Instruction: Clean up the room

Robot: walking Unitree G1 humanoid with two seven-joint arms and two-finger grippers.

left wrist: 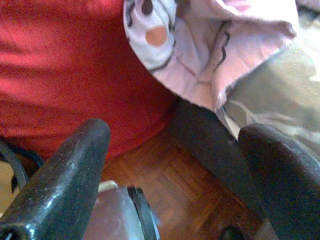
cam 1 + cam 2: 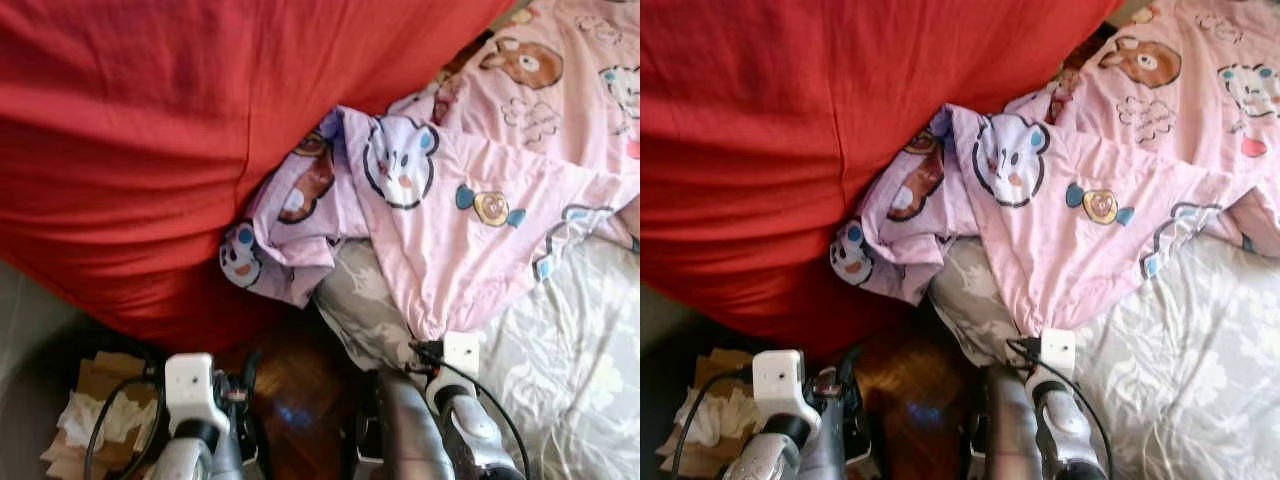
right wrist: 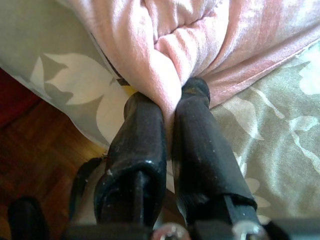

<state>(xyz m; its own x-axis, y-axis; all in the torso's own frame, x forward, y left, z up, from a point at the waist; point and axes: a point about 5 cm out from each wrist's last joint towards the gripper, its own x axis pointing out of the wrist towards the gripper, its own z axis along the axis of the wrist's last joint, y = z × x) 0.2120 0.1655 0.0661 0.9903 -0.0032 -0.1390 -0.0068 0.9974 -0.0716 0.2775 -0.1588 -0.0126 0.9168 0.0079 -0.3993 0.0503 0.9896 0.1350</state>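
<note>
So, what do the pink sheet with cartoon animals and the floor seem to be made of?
The pink sheet looks like soft, matte woven cloth, perhaps cotton: it creases where the right tool pinches it. The floor looks like glossy wood parquet, with visible grain.

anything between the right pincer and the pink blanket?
No. The right pincer is already shut on a fold of the pink blanket at the edge of the grey floral sheet. The left pincer is open over the wood floor.

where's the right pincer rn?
Low and right of centre in the eye views, the right pincer is shut on the near corner of the pink cartoon blanket, over the grey floral sheet.
</note>
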